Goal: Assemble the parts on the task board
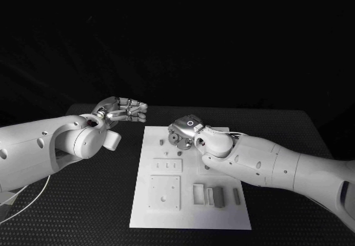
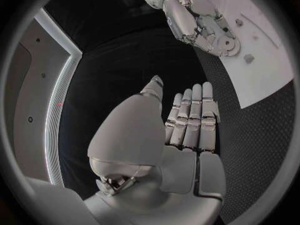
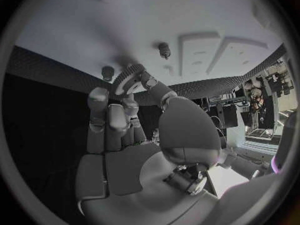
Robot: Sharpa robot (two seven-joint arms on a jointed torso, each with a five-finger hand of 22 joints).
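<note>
Here the right hand (image 1: 185,132) sits over the far end of the task board (image 1: 189,218), pinching a round toothed gear (image 3: 128,78) between its thumb and fingertips (image 3: 98,97); in the right wrist view the gear stands on edge just off the board's surface, close to two small pegs (image 3: 164,49) that stick up from the board. The left hand (image 1: 122,110) hangs above the black table (image 1: 89,205), just beyond the board's far left corner, with straight fingers (image 2: 195,110) laid side by side and nothing in its grasp. Nearer the robot, several small grey parts (image 1: 215,196) stand together in the board, well apart from both hands.
</note>
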